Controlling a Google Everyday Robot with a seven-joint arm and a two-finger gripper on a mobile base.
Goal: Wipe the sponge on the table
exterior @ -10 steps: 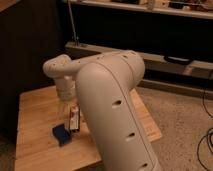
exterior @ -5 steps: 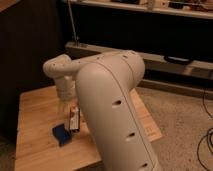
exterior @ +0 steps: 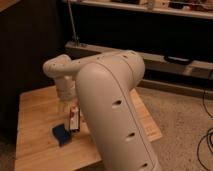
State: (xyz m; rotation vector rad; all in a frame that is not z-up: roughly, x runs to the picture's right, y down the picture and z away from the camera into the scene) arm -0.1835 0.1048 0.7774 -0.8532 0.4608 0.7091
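The dark blue sponge (exterior: pixel 61 134) lies flat on the counter (exterior: pixel 35 107), just beside a red-white-black packet (exterior: pixel 75 119). The gripper (exterior: pixel 63 103) hangs above the counter just behind the sponge, not touching it, and the jaws are apart. That fits an approach to the sponge or a retreat after wiping; any grasp would need to clear the packet.

I count one small dark blue sponge block (exterior: pixel 61 134), one flat red-white-black packet (exterior: pixel 75 119), one light wooden plank bench (exterior: pixel 35 110), one claw (exterior: pixel 66 106) hanging over it beside the packet
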